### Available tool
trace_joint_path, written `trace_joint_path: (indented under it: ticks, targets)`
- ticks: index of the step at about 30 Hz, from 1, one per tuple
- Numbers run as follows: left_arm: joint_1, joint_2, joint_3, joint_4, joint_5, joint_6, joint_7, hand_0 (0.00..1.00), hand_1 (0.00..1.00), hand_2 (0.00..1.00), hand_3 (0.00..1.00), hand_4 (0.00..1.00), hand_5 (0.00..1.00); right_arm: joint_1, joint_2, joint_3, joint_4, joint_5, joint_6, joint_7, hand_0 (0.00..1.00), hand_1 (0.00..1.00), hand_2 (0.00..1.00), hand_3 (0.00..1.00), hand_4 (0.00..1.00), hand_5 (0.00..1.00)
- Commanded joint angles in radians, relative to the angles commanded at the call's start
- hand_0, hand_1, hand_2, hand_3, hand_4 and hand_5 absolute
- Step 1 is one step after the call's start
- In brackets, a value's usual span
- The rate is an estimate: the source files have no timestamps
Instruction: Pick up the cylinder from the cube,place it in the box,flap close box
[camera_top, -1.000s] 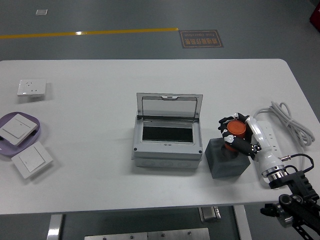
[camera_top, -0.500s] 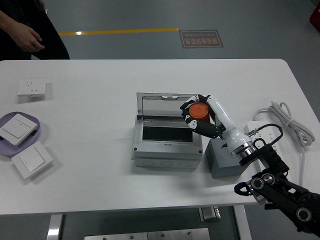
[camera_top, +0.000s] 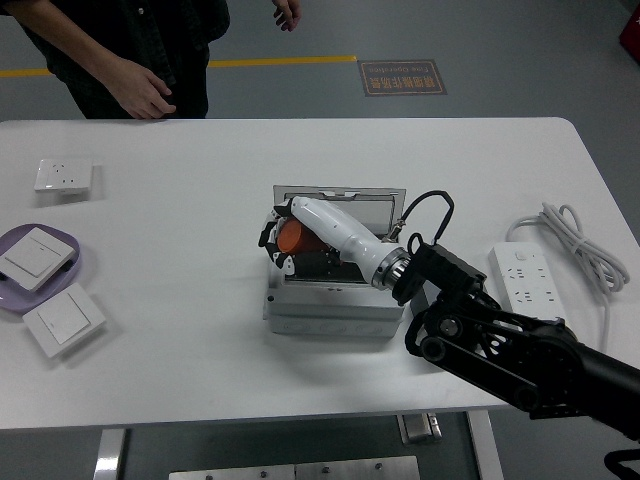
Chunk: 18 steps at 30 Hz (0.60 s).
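Grey floor fills the background beyond the white table (camera_top: 200, 330), crossed by a yellow line (camera_top: 290, 62) and marked with a dark printed floor sign (camera_top: 402, 77). At the far side a person in dark clothes (camera_top: 150, 40) stands with hands hanging loose, touching nothing on the table. On the left of the table a white wall socket (camera_top: 63, 177) lies alone; nearer the front a purple plate (camera_top: 70, 262) carries a white switch panel (camera_top: 33, 256), and a second white switch panel (camera_top: 64, 320) lies just beside the plate on the bare surface. In the middle stands the grey box (camera_top: 335, 300) with its clear flap (camera_top: 345, 205) raised at the back. The right hand (camera_top: 285, 240) is over the box's open left part, its fingers clasped round the orange cylinder (camera_top: 292, 238), which sits low at the opening; whether it touches the box's inside cannot be told. The black right arm (camera_top: 520, 350) crosses in from the lower right corner and hides the cube. At the right lies a white power strip (camera_top: 528, 275) with its grey cable (camera_top: 585, 245) coiled beside it.
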<state>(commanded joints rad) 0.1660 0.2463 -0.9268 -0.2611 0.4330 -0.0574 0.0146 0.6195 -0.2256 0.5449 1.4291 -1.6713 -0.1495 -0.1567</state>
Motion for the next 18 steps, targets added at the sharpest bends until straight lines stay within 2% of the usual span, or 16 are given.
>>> trace_joint_path:
  ticks: [7, 8, 9, 13, 14, 18]
  targets:
    - [-0.003, 0.001, 0.002, -0.001, 0.001, 0.0, 0.001, 0.617, 0.655, 0.627, 0.65, 0.724, 0.171, 0.03, 0.019, -0.03, -0.057, -0.166, 0.134, -0.101, 0.04, 0.185, 0.312, 0.249, 0.002, 0.002]
    - [-0.003, 0.001, 0.002, -0.001, 0.001, 0.0, 0.001, 0.617, 0.655, 0.628, 0.649, 0.725, 0.179, 0.028, 0.018, -0.033, -0.061, -0.187, 0.155, -0.112, 0.117, 0.245, 0.354, 0.312, 0.002, 0.002]
    - [-0.002, 0.001, 0.001, -0.001, 0.001, 0.0, 0.0, 0.617, 0.655, 0.628, 0.649, 0.725, 0.179, 0.027, 0.018, -0.036, -0.065, -0.208, 0.175, -0.12, 0.117, 0.245, 0.354, 0.312, 0.002, 0.002]
    - [-0.001, 0.001, 0.001, -0.001, 0.001, 0.0, 0.001, 0.617, 0.655, 0.628, 0.649, 0.725, 0.179, 0.022, 0.017, -0.04, -0.069, -0.258, 0.218, -0.137, 0.117, 0.245, 0.354, 0.312, 0.002, 0.002]
    - [-0.001, 0.001, 0.001, -0.001, 0.001, 0.0, 0.001, 0.616, 0.654, 0.628, 0.65, 0.727, 0.181, 0.022, 0.017, -0.04, -0.068, -0.264, 0.223, -0.139, 0.611, 0.613, 0.605, 0.645, 0.434, 0.002]
    - [-0.002, 0.0, -0.003, -0.002, 0.006, 0.0, 0.001, 0.616, 0.654, 0.628, 0.65, 0.727, 0.181, 0.019, 0.015, -0.039, -0.062, -0.276, 0.229, -0.143, 0.611, 0.613, 0.605, 0.645, 0.434, 0.002]
